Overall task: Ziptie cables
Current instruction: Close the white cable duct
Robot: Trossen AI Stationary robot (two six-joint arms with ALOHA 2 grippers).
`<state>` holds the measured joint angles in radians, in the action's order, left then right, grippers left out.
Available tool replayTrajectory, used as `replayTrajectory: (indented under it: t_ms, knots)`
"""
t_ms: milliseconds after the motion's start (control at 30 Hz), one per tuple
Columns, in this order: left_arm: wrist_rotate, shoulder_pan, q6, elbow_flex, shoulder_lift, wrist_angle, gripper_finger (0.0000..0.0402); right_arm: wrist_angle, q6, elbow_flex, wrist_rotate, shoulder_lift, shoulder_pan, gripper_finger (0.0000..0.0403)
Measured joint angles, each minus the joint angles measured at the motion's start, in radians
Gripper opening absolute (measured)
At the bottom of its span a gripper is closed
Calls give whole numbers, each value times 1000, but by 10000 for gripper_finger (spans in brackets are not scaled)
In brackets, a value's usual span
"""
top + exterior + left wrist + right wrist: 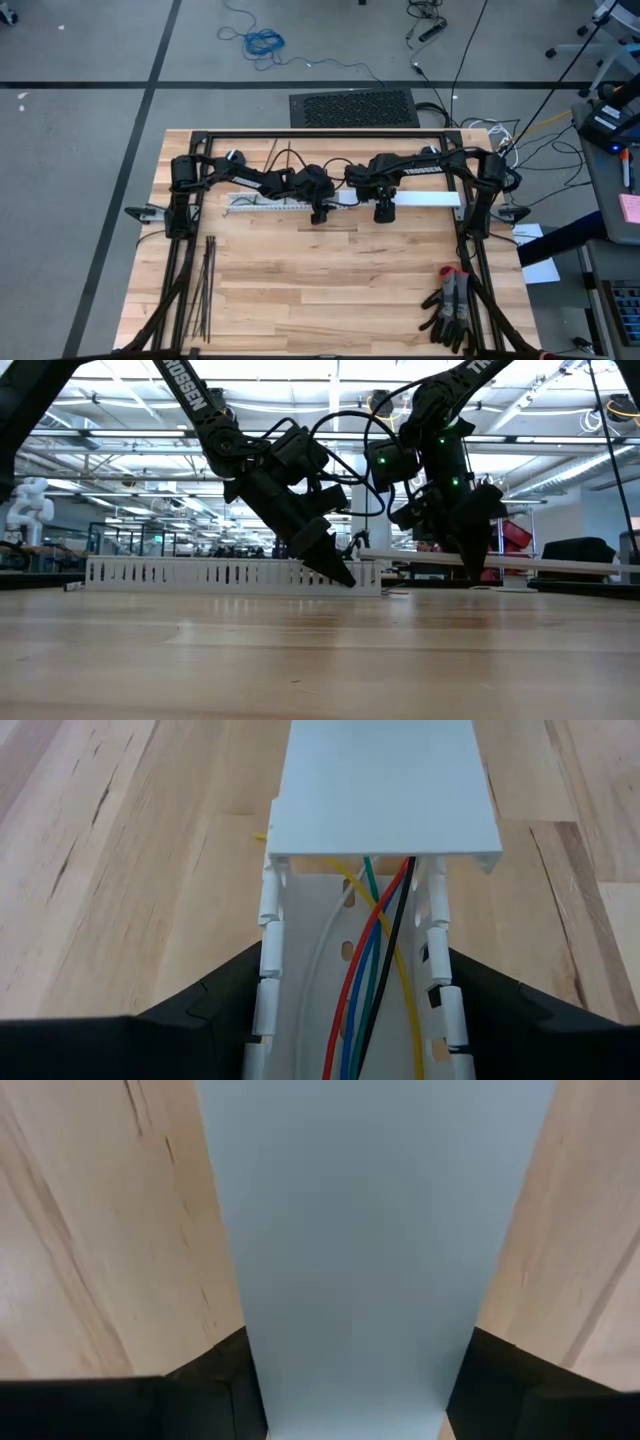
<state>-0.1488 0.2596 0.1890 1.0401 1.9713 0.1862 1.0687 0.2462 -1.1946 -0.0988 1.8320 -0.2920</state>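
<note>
Close the left gripper [318, 214] on the slotted channel [275, 935] and, with the right gripper [384, 213] clasping its lid [350, 1250], slide the lid straight rightward, keeping the channel pinned so the wires [375, 955] stay put.

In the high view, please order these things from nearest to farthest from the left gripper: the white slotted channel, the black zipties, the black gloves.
From the left gripper:
1. White slotted channel, right at the fingers, far side of the table.
2. Black zipties, left near part.
3. Black gloves, right near corner.

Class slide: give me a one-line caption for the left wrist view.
Left gripper straddles the white slotted channel, coloured wires running beneath its half-slid cover.
</note>
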Motion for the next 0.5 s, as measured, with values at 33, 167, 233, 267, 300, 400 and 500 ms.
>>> replayTrajectory:
  t_ms: [33, 167, 233, 267, 300, 400, 500]
  knots:
    - [0, 0, 0, 0, 0, 1, 249, 0, 0, 0, 0, 0, 0, 214]
    - [0, 0, 0, 0, 0, 3, 249, 4, 0, 0, -3, 0, -2, 214]
    - [0, 0, 0, 0, 0, 2, 249, 20, -3, 0, -3, 0, -7, 214]
    - [0, 0, 0, 0, 0, 1, 249, 26, -7, 0, -3, 0, -11, 214]
    - [0, 0, 0, 0, 0, -2, 249, 30, -10, 0, -4, 0, -16, 214]
    - [0, 0, -1, 1, 0, -6, 249, 34, -15, 0, -6, 0, -30, 214]
    - [3, -4, -1, 1, 0, -7, 249, 34, -15, 0, -6, 0, -38, 214]
